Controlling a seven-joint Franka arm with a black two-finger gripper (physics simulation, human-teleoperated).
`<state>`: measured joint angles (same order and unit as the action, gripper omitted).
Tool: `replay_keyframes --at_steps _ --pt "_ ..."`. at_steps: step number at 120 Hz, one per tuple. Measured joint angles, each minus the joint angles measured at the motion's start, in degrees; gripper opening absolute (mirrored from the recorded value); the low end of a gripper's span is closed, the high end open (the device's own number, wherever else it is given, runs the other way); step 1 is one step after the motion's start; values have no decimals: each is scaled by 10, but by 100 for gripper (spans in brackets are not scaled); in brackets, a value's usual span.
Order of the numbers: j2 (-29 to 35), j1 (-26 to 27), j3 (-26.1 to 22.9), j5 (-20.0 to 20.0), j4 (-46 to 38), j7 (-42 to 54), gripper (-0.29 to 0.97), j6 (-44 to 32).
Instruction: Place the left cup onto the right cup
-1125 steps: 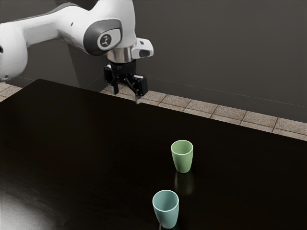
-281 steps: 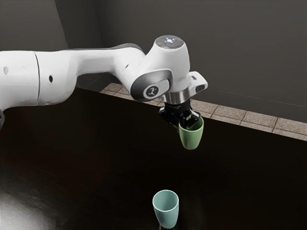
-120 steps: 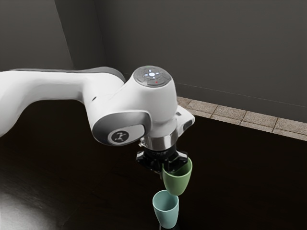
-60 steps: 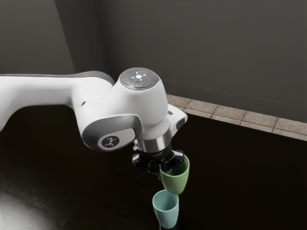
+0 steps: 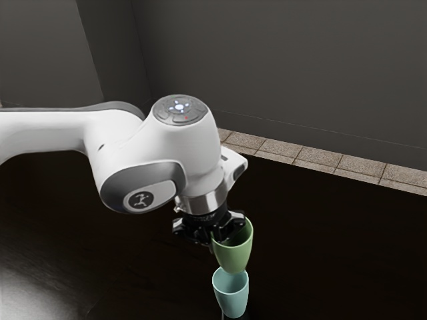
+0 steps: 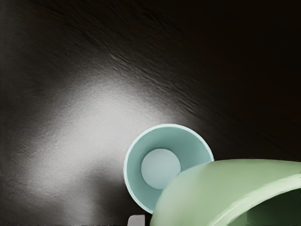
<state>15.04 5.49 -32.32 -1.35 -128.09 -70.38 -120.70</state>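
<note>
1. Broadly, the dark table (image 5: pixel 333 227) spreads bare around both cups. Its far edge, bordered by a strip of tiled floor (image 5: pixel 320 157), lies well apart from them.
2. The white arm (image 5: pixel 80 143) reaches in from the exterior view's left, and its bulk hangs over the table beside the cups.
3. The hand (image 5: pixel 212 235) pinches the green cup (image 5: pixel 235 248) at its rim, on the side toward the arm. The cup hangs tilted just under the hand.
4. The teal cup (image 5: pixel 231 293) stands upright on the table, directly beneath the green cup's base. The base sits at the teal rim; whether they touch I cannot tell.
5. From the wrist, the green cup (image 6: pixel 225 193) overlaps one side of the teal cup (image 6: pixel 162 165), leaving most of its mouth uncovered.
6. The table (image 6: pixel 84 108) is glossy with fine grain and carries a pale sheen beside the teal cup. Dark grey walls (image 5: pixel 300 60) close the room behind.
</note>
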Motion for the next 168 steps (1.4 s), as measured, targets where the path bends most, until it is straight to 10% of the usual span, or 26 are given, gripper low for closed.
replay_keyframes --at_steps 168 --pt "-36 -32 -3 31 -36 -8 -10 -44"
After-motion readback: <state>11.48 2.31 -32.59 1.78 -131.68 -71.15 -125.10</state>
